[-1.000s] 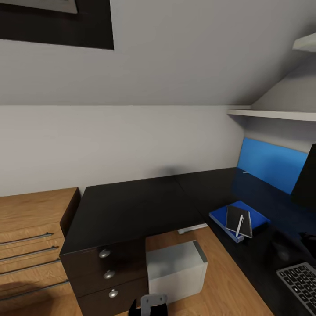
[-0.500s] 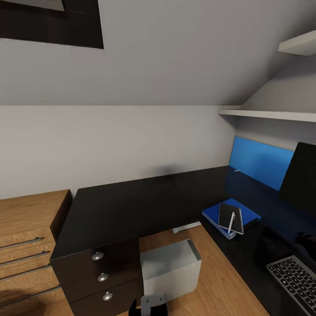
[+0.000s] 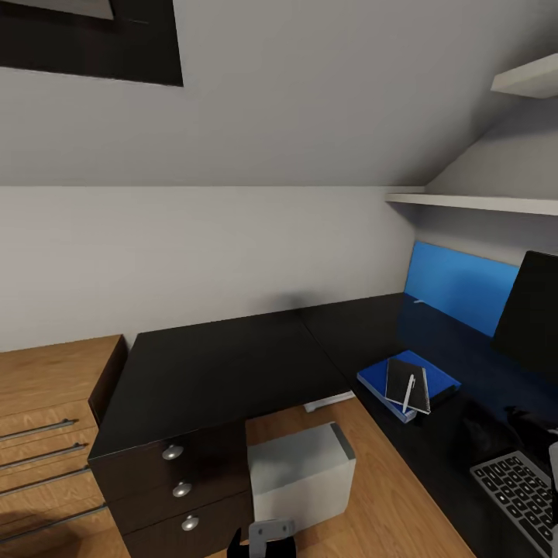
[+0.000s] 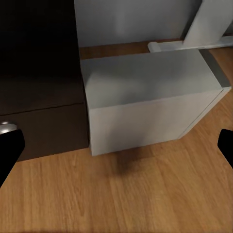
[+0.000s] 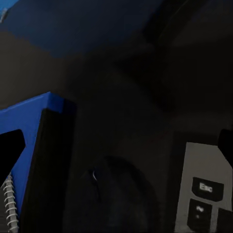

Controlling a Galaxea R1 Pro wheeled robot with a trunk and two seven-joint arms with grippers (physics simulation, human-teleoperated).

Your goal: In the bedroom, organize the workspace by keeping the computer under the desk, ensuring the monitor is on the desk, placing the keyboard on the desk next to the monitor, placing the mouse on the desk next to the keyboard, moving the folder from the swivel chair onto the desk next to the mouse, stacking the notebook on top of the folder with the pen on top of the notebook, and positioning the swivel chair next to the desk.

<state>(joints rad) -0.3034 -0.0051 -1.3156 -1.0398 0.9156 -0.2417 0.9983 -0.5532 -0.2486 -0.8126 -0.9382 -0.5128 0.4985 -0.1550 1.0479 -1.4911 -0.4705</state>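
A glossy black L-shaped desk (image 3: 225,364) holds a blue folder (image 3: 438,377) under a spiral notebook (image 3: 408,385) and slim white pen (image 3: 408,393). A boxy grey computer (image 3: 301,470) sits on wood flooring. Both claws are released: left gripper (image 4: 116,145), right gripper (image 5: 116,145).

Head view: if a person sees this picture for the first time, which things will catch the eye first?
Probably the blue folder on the dark desk, with a black notebook on it and a white pen on top. Next, the bright blue panel against the wall behind the desk. Then the grey computer on the wooden floor, beside the drawers.
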